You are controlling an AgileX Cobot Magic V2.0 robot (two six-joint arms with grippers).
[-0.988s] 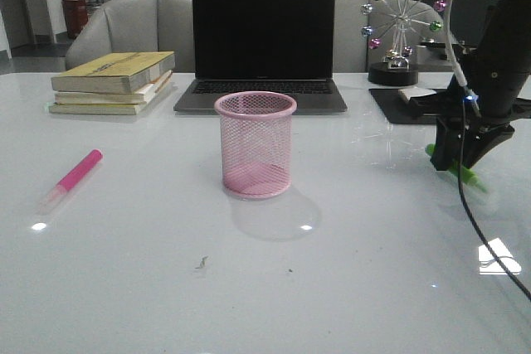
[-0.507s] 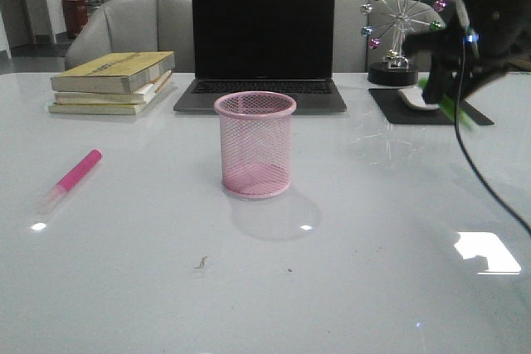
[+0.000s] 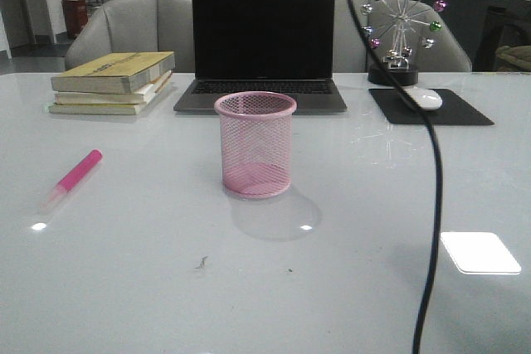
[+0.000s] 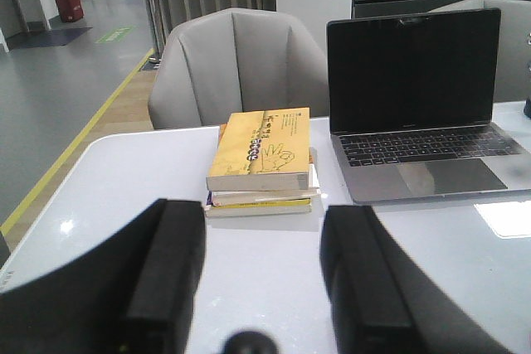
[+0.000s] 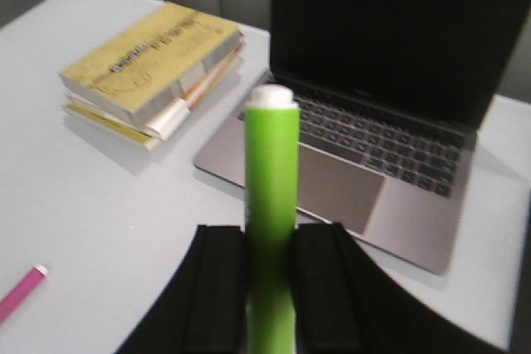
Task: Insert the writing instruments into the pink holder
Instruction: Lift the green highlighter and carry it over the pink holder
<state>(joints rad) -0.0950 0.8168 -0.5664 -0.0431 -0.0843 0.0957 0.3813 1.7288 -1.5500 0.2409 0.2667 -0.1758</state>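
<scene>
Right fingers (image 5: 270,288) pinch the lime green marker (image 5: 270,205) upright for dropping into the pink wire-mesh cup (image 3: 255,145), probably nearby; left fingers (image 4: 261,275) spread, idle.

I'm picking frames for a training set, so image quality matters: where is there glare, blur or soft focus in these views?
Front view: bright window glare patch on the table at right, small highlights near the pink holder, otherwise sharp. Right wrist view: soft throughout, laptop and books blurred, green marker in the right claw a little crisper. Left wrist view: clear, the left claw dark.
</scene>
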